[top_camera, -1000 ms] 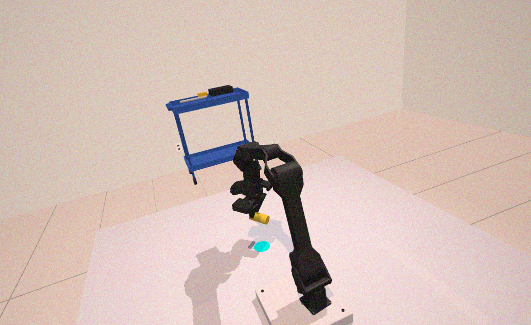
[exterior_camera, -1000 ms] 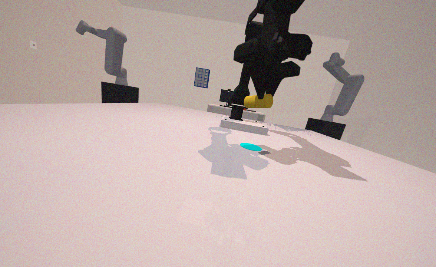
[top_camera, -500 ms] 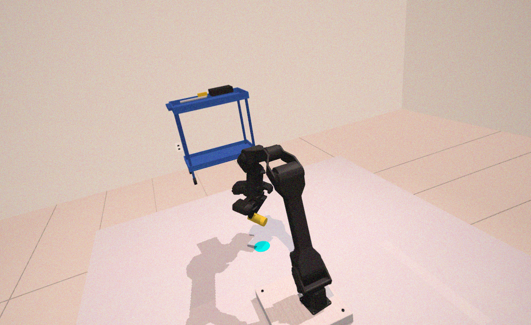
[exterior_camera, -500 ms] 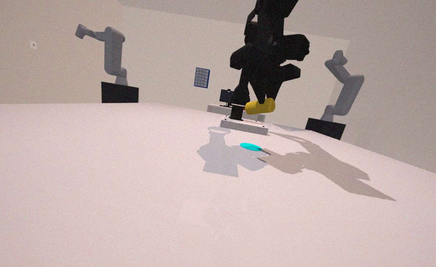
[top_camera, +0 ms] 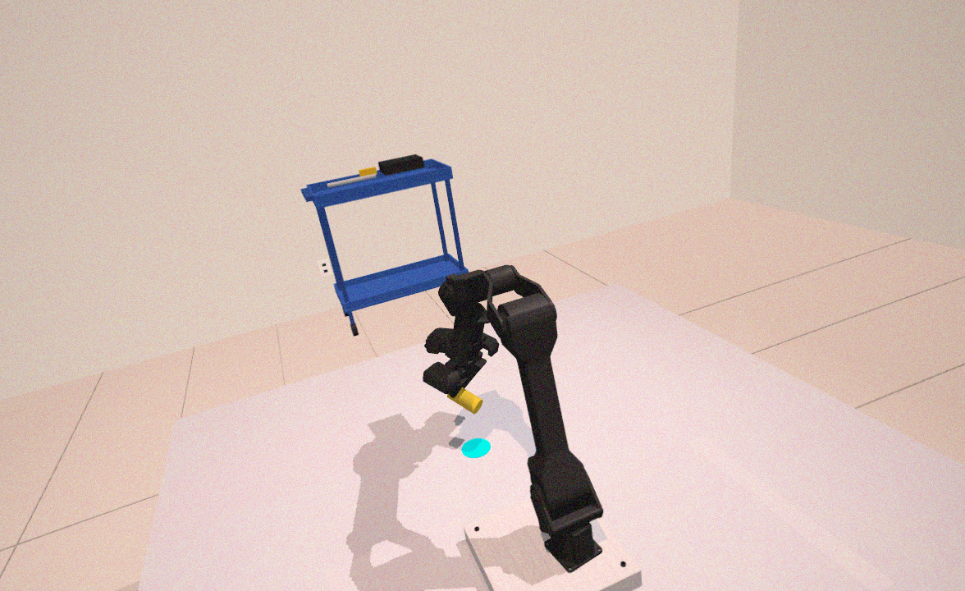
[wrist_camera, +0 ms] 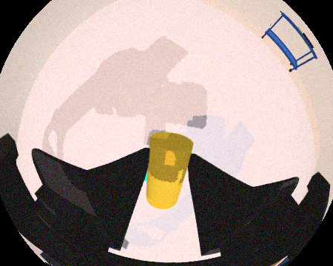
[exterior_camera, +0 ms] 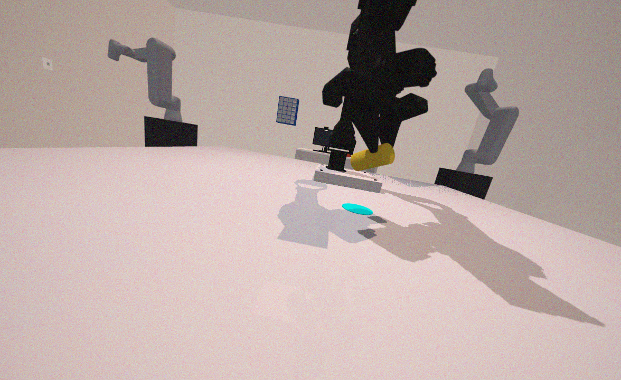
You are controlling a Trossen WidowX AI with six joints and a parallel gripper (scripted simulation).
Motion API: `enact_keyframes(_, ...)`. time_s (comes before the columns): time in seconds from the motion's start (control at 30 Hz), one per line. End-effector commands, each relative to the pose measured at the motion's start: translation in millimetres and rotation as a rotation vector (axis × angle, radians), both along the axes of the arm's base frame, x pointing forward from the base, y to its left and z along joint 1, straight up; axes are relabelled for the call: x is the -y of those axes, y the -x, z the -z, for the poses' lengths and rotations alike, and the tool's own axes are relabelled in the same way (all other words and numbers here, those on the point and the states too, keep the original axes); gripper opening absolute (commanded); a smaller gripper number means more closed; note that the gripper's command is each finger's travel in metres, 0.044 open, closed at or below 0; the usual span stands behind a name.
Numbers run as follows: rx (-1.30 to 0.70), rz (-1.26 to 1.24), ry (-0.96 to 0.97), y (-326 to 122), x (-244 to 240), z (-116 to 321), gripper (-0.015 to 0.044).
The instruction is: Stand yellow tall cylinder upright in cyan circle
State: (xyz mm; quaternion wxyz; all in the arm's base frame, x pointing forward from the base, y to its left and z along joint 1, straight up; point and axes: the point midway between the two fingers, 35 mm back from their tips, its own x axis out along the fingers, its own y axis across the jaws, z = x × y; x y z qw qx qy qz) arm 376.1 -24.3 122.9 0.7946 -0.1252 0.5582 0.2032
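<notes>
My gripper (top_camera: 458, 394) (exterior_camera: 381, 147) (wrist_camera: 169, 156) is shut on the yellow tall cylinder (top_camera: 469, 400) (exterior_camera: 368, 158) (wrist_camera: 163, 192). The cylinder hangs in the air, tilted and closer to lying than upright. In the exterior view its right end is a little higher than its left. The cyan circle (top_camera: 475, 448) (exterior_camera: 357, 208) lies flat on the white surface below. In the wrist view only a sliver of the circle shows at the left side of the cylinder; the cylinder and the left finger hide the rest. Nothing stands on the circle.
The arm's base plate (top_camera: 500, 570) (exterior_camera: 348, 180) stands on the same white surface (top_camera: 251, 470) (exterior_camera: 161, 283). A blue cart (top_camera: 398, 282) (wrist_camera: 281, 46) stands beyond that surface. Two grey arms (exterior_camera: 159, 70) (exterior_camera: 497, 134) stand in the background. Shadows of the arm fall around the circle.
</notes>
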Motion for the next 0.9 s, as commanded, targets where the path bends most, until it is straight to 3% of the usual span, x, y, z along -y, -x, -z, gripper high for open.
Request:
enact_keyframes(0.0,0.037,0.014,-0.024,-2.8,0.2,-2.0,0.0105)
enact_keyframes(0.87,0.186,0.066,-0.134,-16.7,6.7,5.3,0.0105)
